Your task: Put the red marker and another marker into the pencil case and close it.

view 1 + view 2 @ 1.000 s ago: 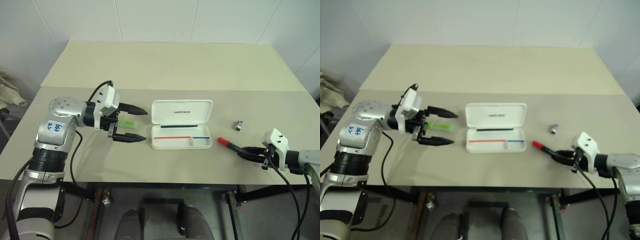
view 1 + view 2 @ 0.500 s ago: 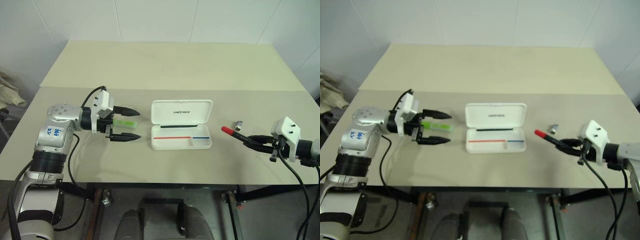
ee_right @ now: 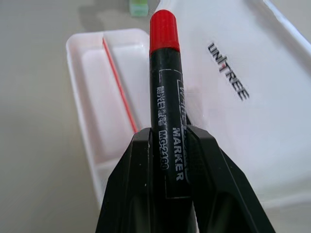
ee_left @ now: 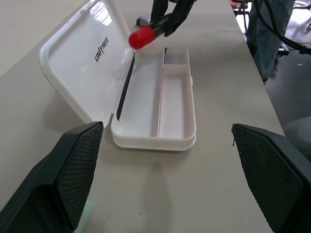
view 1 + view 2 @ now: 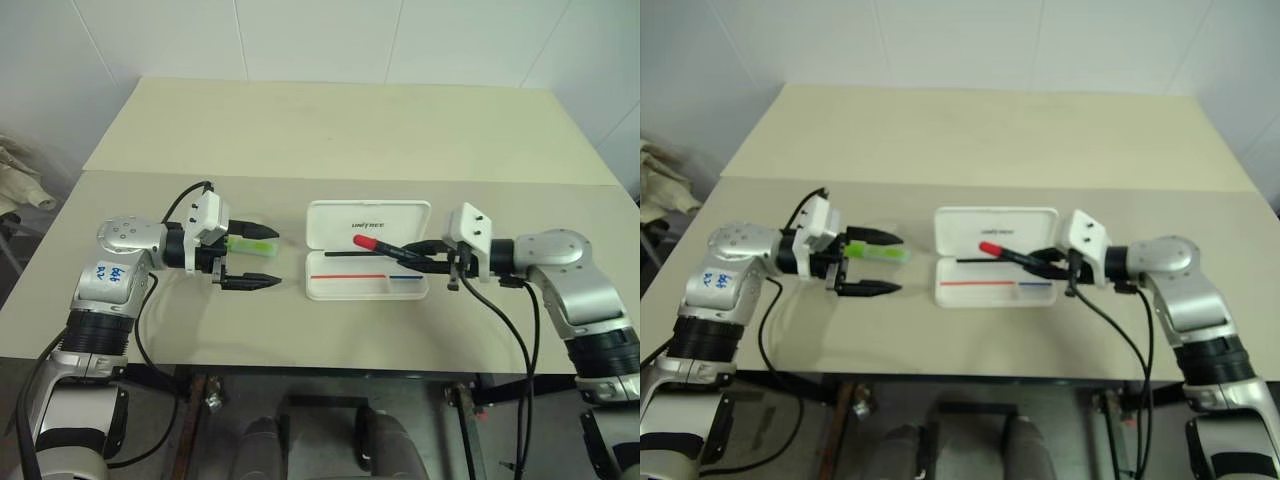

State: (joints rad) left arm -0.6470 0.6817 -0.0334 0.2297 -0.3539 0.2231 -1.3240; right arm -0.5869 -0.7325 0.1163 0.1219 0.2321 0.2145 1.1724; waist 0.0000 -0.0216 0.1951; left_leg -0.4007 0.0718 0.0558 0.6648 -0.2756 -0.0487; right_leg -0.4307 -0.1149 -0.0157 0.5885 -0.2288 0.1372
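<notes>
On pencil case [image 5: 368,222] lid, "UNITREE" lettering

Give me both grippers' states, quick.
Left gripper: open, holding nothing, fingers well above the green marker.
Right gripper: shut on the red marker.

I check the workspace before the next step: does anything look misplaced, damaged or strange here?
Nothing stands out. The pencil case lies open and intact, the right gripper holds the red marker over it, and the green marker lies flat on the table below the open left gripper.
</notes>
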